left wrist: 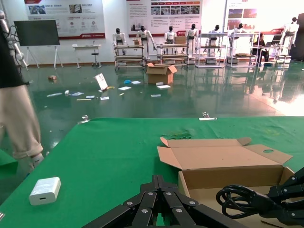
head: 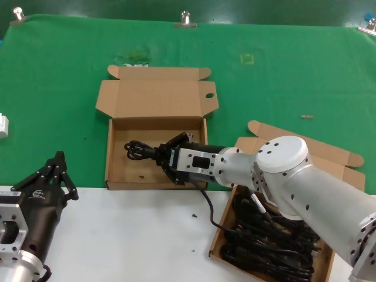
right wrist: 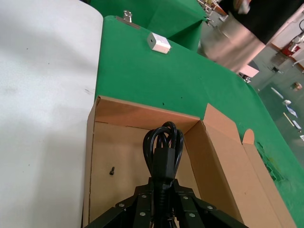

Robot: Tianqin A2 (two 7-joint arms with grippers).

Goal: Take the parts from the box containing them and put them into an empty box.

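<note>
— While the right gripper reaches over the empty box, what's it carrying?
— A coiled cable, jaws clamped on it, held above the box floor.
— And the rest?
— More parts fill the box containing them, near right. Left gripper parked near left, fingers together.

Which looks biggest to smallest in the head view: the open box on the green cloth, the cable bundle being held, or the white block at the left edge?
1. The open cardboard box, by far.
2. The black power cable bundle held over it by the right gripper.
3. The white block, though the picture's edge cuts part of it off.
</note>
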